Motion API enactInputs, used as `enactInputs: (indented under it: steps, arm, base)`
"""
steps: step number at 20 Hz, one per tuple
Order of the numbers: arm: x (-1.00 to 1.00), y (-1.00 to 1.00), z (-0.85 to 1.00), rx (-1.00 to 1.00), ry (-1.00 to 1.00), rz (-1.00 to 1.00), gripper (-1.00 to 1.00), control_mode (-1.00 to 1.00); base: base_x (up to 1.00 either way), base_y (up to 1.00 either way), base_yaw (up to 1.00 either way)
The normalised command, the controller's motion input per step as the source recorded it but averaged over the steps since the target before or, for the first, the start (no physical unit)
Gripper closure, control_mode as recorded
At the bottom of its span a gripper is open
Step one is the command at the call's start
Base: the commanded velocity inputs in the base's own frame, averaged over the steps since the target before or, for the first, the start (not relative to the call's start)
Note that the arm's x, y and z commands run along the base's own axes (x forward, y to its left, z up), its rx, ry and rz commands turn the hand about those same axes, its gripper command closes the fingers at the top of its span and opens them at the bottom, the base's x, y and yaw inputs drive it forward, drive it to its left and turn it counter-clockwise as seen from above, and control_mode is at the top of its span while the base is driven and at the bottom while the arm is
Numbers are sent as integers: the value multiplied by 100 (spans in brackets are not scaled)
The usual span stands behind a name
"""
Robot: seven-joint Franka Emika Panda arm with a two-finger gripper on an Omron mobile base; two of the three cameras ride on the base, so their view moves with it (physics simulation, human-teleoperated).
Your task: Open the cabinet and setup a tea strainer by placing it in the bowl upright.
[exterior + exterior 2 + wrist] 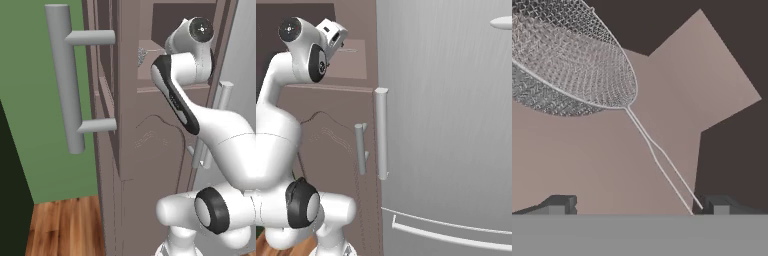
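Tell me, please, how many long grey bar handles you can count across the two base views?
3: one on the open cabinet door, a short one on the lower cabinet door, and one on the fridge door. Others may be hidden.

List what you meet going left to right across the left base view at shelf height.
Long grey bar handle → open cabinet door → tea strainer on the shelf → robot arm → second grey handle.

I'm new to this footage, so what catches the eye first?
The cabinet door stands swung open, its long grey bar handle looming near in the left base view. The white arm reaches into the shelf, and the hand view shows the tea strainer lying just ahead of the open tool.
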Motion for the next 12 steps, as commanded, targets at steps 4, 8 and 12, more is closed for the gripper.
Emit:
enactInputs:
  steps: [4,8,12]
  arm:
    - [35,0,0,0,4,0,-100,-100]
    - [34,0,0,0,4,0,-100,-100]
    - [35,0,-1,0,5,0,-100,-100]
  base:
    - [0,0,0]
    - [0,0,0]
    - [0,0,0]
